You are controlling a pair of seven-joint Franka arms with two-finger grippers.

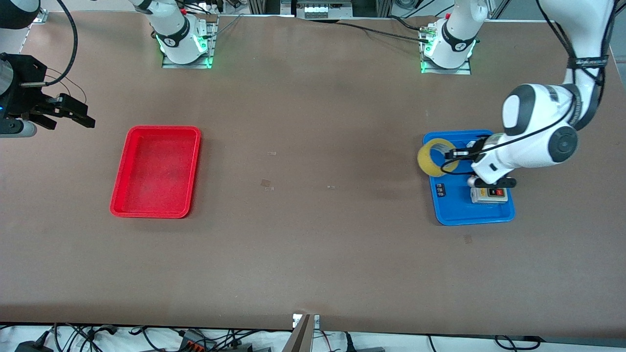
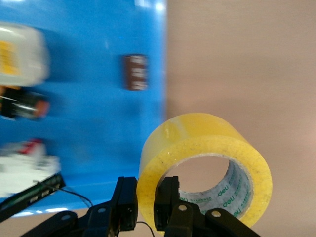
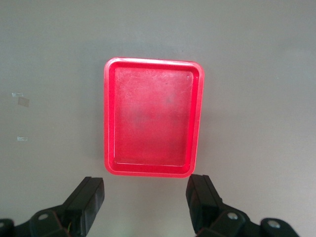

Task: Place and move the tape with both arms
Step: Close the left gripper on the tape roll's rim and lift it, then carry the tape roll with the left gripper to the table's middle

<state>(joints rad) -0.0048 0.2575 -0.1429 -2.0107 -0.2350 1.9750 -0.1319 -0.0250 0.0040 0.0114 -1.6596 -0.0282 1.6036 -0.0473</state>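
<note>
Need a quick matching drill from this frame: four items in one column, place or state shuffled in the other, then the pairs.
Items:
1. tape
2. red tray
3. left gripper
4. right gripper

States:
A. open, up over the table at the right arm's end
B. nothing in it
C. held up over the blue tray's edge
D. shut on the ring's wall, one finger inside the core

Pairs: 1-C, 2-B, 3-D, 4-A
</note>
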